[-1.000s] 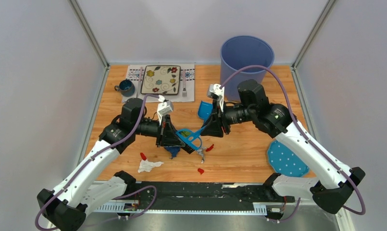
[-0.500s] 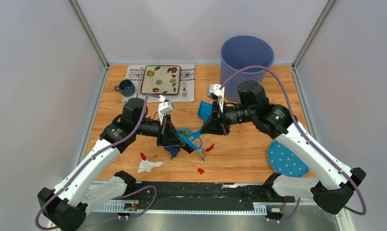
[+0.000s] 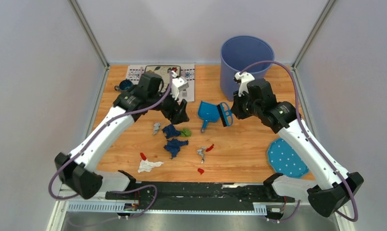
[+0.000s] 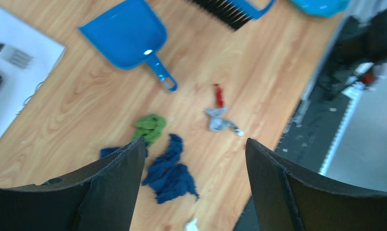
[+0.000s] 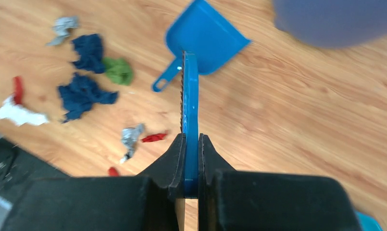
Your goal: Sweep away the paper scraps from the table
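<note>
While my right gripper [image 5: 191, 138] pinches the handle of the blue brush [image 5: 190, 96] tight between its fingers, my left gripper [image 4: 195, 147] hangs above the table [image 3: 244, 144] with its fingers spread wide and nothing between them. In the top view the brush is just to the right of the blue dustpan [image 3: 208, 110], which lies on the wood with its handle pointing toward me. Whether the bristles touch the table I cannot tell. The paper scraps [image 3: 175, 146] are scattered on the bare wood between my arms, nearer to me than the dustpan. Two are dark blue, with a green scrap [image 3: 185, 132] beside the farther one and a grey scrap [image 3: 156, 127] to their left. A silver-grey scrap [image 3: 201, 153] lies just beside a red scrap [image 3: 210, 147], and a white scrap [image 3: 148, 166] lies near the front edge. Beyond my right arm stands the blue bin [image 3: 246, 53], and a polka-dot cloth [image 3: 286, 159] lies at the table's right side.
</note>
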Tool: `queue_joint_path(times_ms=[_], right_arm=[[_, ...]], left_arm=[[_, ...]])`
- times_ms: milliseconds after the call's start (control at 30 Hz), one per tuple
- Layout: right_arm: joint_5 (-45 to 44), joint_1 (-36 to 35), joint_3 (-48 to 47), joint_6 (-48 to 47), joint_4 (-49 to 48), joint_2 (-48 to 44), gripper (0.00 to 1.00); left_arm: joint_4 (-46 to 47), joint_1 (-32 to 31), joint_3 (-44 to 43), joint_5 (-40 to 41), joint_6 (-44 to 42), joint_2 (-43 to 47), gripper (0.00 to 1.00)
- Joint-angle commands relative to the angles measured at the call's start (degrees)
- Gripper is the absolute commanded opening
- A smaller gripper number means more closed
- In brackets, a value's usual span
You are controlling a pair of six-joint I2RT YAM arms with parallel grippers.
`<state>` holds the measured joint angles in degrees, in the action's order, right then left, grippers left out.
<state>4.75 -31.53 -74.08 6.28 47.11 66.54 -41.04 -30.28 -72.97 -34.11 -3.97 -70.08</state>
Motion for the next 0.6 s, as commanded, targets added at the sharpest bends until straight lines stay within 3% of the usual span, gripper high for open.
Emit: queue_joint_path(times_ms=[0, 167, 333, 567], right_arm=[[-15.74, 1.81, 1.66, 3.21, 2.28, -1.32, 0.0], [-16.53, 2.96, 3.07, 3.12, 2.98, -2.03, 0.0], [-17.67, 3.49, 3.51, 2.59, 4.48, -2.12, 0.0], [-17.67, 4.63, 4.12, 1.72, 5.18, -1.24, 0.0]], left_arm=[[-10.29, -3.37, -5.6, 14.31, -7.28, -11.37, 0.84], [-5.91, -12.76, -6.13, 23.55, -5.1, -22.89, 0.84], [5.6, -13.84, -7.18, 30.74, -1.22, -31.84, 0.85], [14.58, -15.59, -5.96, 30.94, 2.3, -38.72, 0.86]])
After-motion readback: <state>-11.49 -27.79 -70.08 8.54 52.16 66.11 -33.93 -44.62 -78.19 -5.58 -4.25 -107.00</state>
